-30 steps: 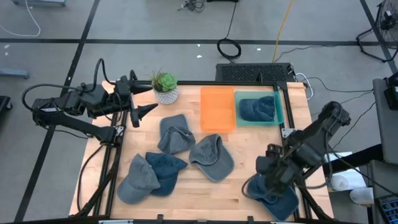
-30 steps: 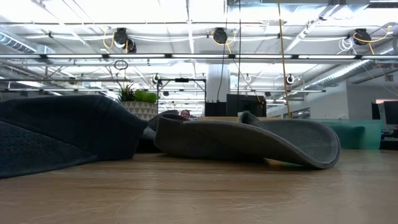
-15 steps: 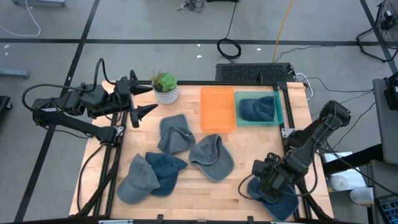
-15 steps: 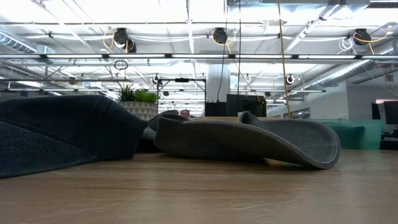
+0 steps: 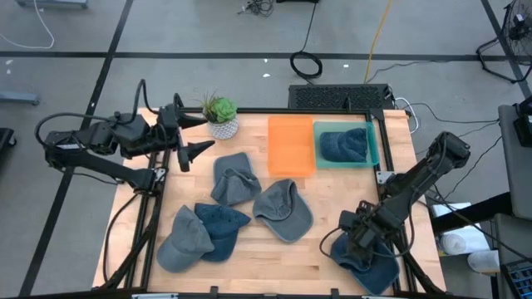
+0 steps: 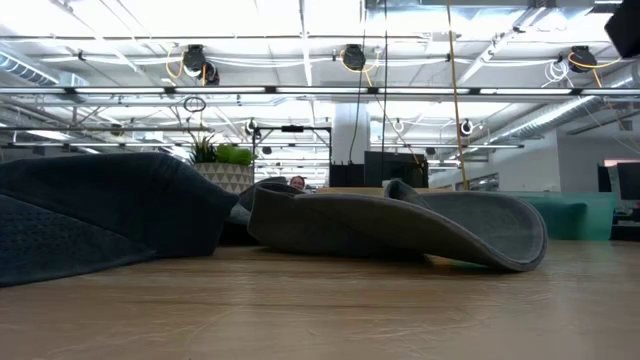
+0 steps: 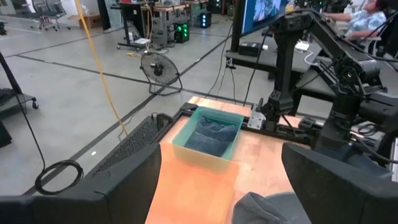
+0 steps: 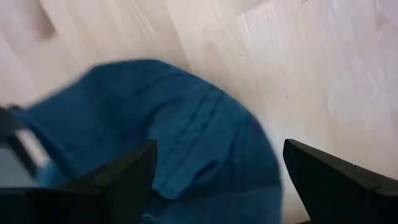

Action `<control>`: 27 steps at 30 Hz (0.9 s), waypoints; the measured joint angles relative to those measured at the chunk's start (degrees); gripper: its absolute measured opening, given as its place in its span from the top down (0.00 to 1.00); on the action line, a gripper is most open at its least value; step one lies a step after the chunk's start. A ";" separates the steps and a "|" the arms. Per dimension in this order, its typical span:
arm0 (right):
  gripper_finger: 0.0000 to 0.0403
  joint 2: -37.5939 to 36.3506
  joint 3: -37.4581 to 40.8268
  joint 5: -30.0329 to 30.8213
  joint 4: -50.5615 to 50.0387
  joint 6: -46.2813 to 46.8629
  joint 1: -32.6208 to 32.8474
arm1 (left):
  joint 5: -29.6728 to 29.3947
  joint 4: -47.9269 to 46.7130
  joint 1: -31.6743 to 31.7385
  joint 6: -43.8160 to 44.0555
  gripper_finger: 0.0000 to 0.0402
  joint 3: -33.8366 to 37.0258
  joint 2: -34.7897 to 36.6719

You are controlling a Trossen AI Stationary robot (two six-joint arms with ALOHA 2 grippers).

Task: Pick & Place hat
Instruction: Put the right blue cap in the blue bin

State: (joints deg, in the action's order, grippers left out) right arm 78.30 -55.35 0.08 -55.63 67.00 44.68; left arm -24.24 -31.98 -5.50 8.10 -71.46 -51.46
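The right gripper (image 5: 351, 237) hung low over the dark blue cap (image 5: 366, 259) at the table's front right corner, well away from the teal bin (image 5: 374, 146) at the back. Its fingers (image 8: 118, 177) were spread wide with the cap's crown (image 8: 186, 149) showing between them and nothing pinched, a stance that fits the approach to a grasp rather than a carry. Approaching from above with the jaws wide probably let them straddle a fold of the soft cloth.

The teal bin already held one blue cap (image 5: 343, 144), so it was likely the drop point; the orange lid or tray (image 5: 291, 144) lay flat just beside it, on the side away from the table's right edge. The left gripper (image 5: 198, 134) waited beside the potted plant (image 5: 220, 115), farther from the bin than the orange tray, fingers apart and empty, clear of the right arm's working space.

The target cap was dark blue denim-like fabric, slumped and creased, with a seam running across the crown; it would likely sag and drape once lifted, so a pinch on a thick fold or the brim should hold better than one on a single layer. Four more caps (image 5: 283, 208), grey and blue, lay loosely spread across the middle of the table, on the side of the orange tray away from the bin's back edge, two of them overlapping.
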 joint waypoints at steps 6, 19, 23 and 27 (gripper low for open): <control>0.17 -0.03 4.49 0.13 5.64 -10.06 -0.06 | 1.45 0.00 0.00 -0.04 0.15 0.00 -1.71; 0.17 3.68 8.01 4.45 17.30 -27.08 -0.71 | 1.74 -0.06 0.00 -1.50 0.15 0.00 -2.56; 0.17 7.24 8.07 4.44 17.96 -33.03 -0.73 | 1.74 -0.11 0.00 -1.81 0.15 0.00 -2.54; 0.17 9.64 8.04 4.38 18.16 -34.77 -0.73 | 1.74 -0.16 0.00 -1.92 0.15 0.00 -2.54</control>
State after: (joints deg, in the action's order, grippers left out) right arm 87.95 -47.32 4.45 -37.47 32.23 43.94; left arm -22.50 -32.14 -5.50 6.17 -71.46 -54.00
